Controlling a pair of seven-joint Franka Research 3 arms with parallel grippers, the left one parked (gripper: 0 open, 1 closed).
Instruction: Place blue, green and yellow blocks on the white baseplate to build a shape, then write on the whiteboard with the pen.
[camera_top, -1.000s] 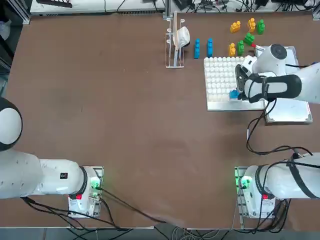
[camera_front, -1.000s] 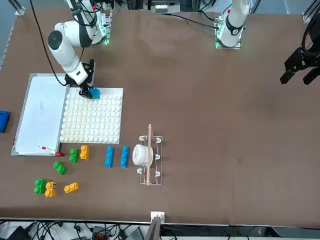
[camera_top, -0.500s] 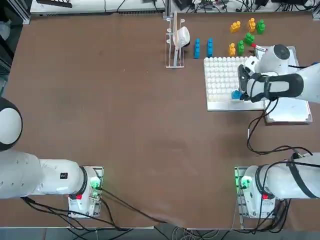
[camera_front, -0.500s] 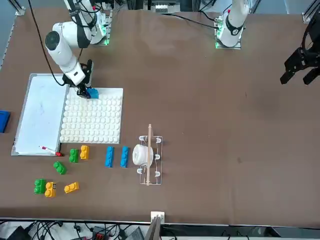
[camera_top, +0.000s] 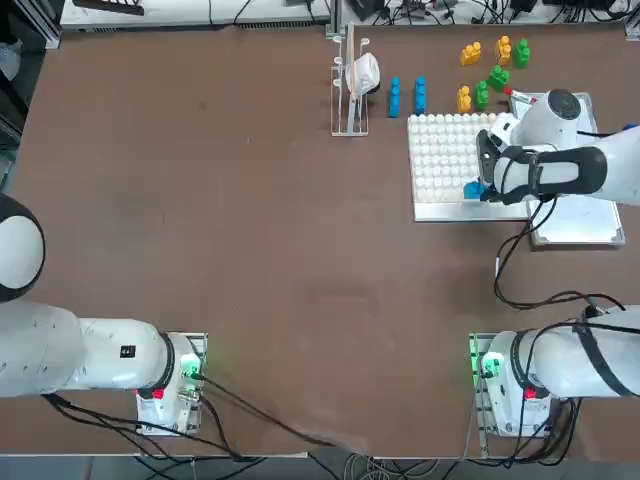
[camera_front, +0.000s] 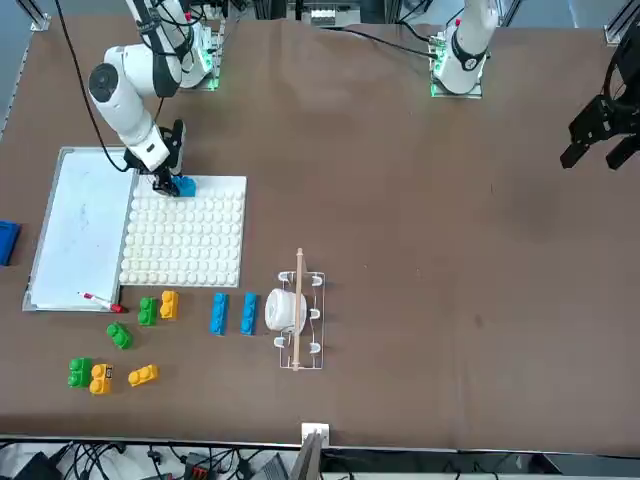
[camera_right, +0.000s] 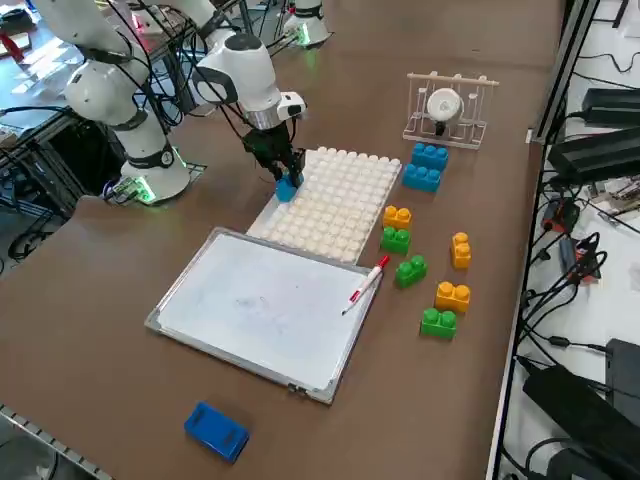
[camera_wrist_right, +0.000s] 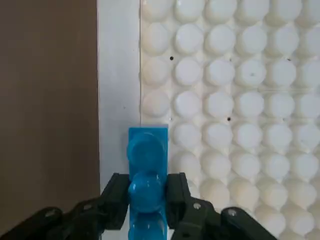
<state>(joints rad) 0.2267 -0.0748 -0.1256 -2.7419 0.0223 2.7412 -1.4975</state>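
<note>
My right gripper (camera_top: 479, 189) is shut on a blue block (camera_wrist_right: 147, 170) at the near edge of the white baseplate (camera_top: 440, 150), about midway along that edge. In the wrist view the block lies over the plate's smooth rim and its outermost studs. Whether it rests on the studs I cannot tell. The pen (camera_right: 366, 285) lies across the whiteboard's far corner. Two loose blue blocks (camera_front: 233, 312) sit beyond the plate. Green and yellow blocks (camera_right: 397, 230) are scattered nearby (camera_front: 100, 375).
A clear rack holding a white object (camera_top: 352, 80) stands beyond the plate's far left corner. A chunky blue oblong object (camera_right: 216, 431) lies on the table past the whiteboard's outer side. My right arm hides part of the whiteboard in the top view.
The right gripper, still holding the blue block, shifted slightly along the plate's near edge toward the whiteboard side, and has barely moved in the last half second.
</note>
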